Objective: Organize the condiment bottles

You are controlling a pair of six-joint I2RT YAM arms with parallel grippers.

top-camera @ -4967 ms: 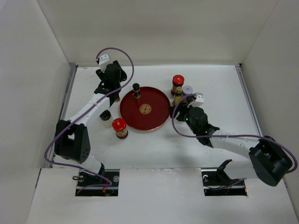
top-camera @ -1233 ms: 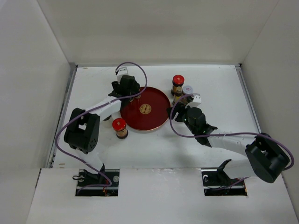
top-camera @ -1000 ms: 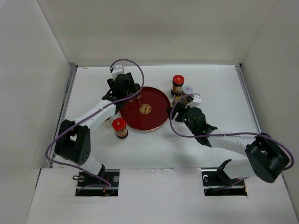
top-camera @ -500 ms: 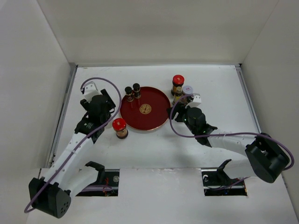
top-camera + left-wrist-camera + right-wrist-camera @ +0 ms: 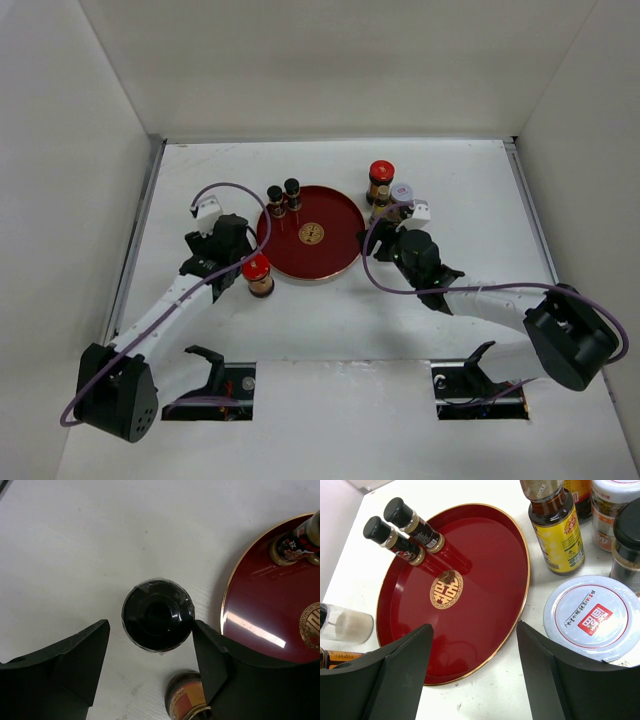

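Black-capped jar (image 5: pixel 158 615) stands on table (image 5: pixel 75 540), just beside red tray (image 5: pixel 260 600), between spread jaws of left gripper (image 5: pixel 151 632). Probably glass: rigid, light, smooth, breakable. Grip body below cap. Right gripper (image 5: pixel 472 630) spread, empty.

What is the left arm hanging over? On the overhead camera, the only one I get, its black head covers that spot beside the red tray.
Observer: The left wrist camera shows a black-capped jar standing right under the left gripper.
Visitor: Is it gripping the jar?
Observer: No. The jaws stand open either side of the jar, with bare table showing between.
Visitor: What's inside it?
Observer: The right wrist camera catches its clear glass side, which holds pale powder.
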